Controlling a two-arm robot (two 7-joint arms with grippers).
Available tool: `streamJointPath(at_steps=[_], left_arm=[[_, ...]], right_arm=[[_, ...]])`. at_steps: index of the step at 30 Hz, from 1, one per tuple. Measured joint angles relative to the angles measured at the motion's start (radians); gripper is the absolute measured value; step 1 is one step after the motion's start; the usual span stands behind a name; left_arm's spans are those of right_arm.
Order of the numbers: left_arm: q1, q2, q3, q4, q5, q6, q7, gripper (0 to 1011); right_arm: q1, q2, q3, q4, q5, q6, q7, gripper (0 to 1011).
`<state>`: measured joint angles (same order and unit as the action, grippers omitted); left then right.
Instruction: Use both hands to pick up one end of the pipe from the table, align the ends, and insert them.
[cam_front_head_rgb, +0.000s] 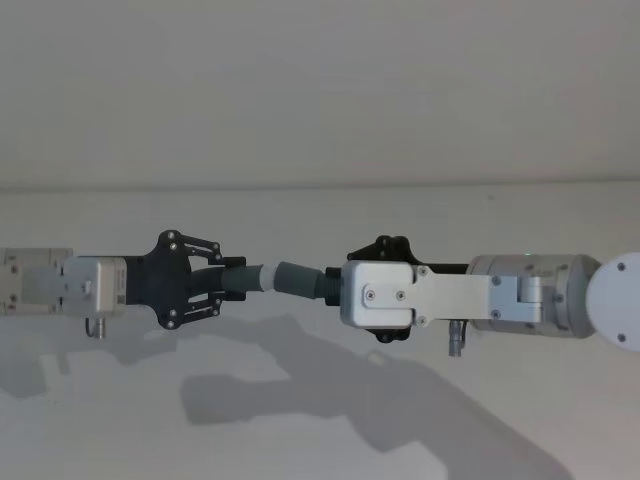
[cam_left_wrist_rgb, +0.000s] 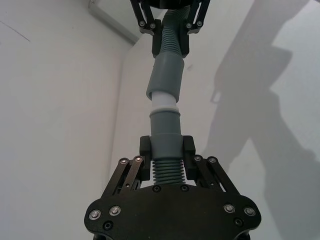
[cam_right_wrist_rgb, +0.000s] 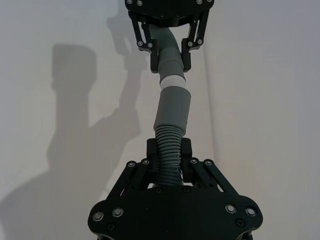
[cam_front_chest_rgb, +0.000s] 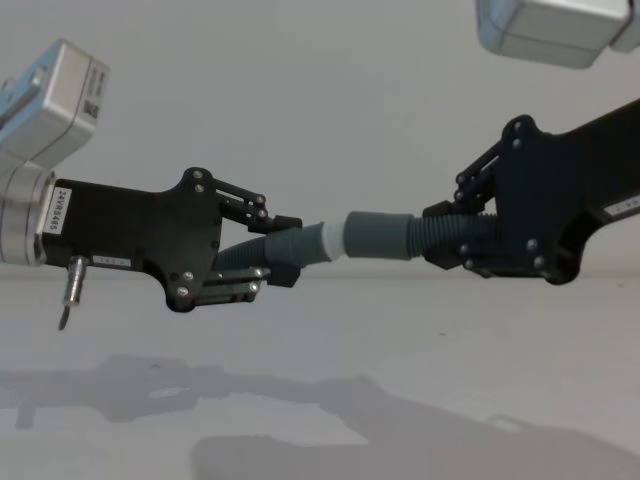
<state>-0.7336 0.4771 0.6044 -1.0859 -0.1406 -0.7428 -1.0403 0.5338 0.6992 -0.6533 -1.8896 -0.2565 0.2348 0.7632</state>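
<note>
While both pieces hang above the table (cam_front_chest_rgb: 320, 340), left tool (cam_front_chest_rgb: 268, 255) and right tool (cam_front_chest_rgb: 445, 240) clamped on them, white tip (cam_front_chest_rgb: 332, 240) entering cuff (cam_front_chest_rgb: 380, 236)

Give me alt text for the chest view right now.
Two end effectors hold the hose pieces end to end above the table: the left end effector grips the white-tipped piece, its tip entering the open cuff held by the right end effector.

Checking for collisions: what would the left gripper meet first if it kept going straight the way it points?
The left gripper points along its own hose piece, whose white tip already sits in the other hose's cuff. It would likely push into that hose, then the right gripper.
</note>
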Motion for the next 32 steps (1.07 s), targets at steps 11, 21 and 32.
streamJointPath(at_steps=[11, 21, 32], left_arm=[[0.000, 0.000, 0.000, 0.000, 0.000, 0.000, 0.000, 336], [0.000, 0.000, 0.000, 0.000, 0.000, 0.000, 0.000, 336], [0.000, 0.000, 0.000, 0.000, 0.000, 0.000, 0.000, 336]], right_arm=[[0.005, -0.004, -0.005, -0.003, -0.002, 0.014, 0.005, 233], [0.007, -0.005, -0.007, -0.004, -0.003, 0.020, 0.007, 234], [0.008, -0.006, -0.008, -0.005, -0.004, 0.023, 0.009, 234]])
